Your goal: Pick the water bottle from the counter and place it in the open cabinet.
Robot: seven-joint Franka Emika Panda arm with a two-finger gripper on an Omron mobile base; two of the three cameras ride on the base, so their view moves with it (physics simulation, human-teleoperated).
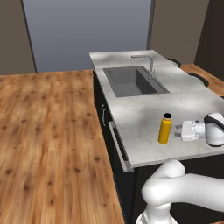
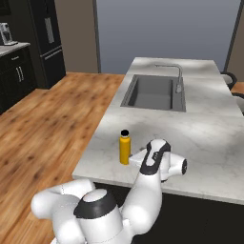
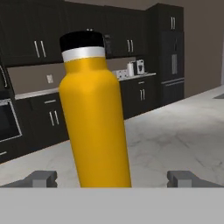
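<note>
The yellow-orange water bottle (image 1: 165,130) with its black cap stands upright on the marbled counter (image 1: 140,116), near the front edge. My gripper (image 1: 179,130) lies level just to its right and points at it. From the right base, the water bottle (image 2: 125,148) sits left of the gripper (image 2: 134,160). In the hand view the bottle (image 3: 96,118) looms close and centred, and the gripper (image 3: 114,177) is open, one fingertip low on each side and neither touching the bottle. The open cabinet is out of view.
A grey sink (image 1: 133,81) with a chrome tap (image 1: 149,65) lies further along the counter. Dark chairs (image 1: 199,78) stand at its far side. Black cupboards with silver handles (image 3: 39,43) line the wall beyond. Wood floor (image 1: 48,131) spreads to the left.
</note>
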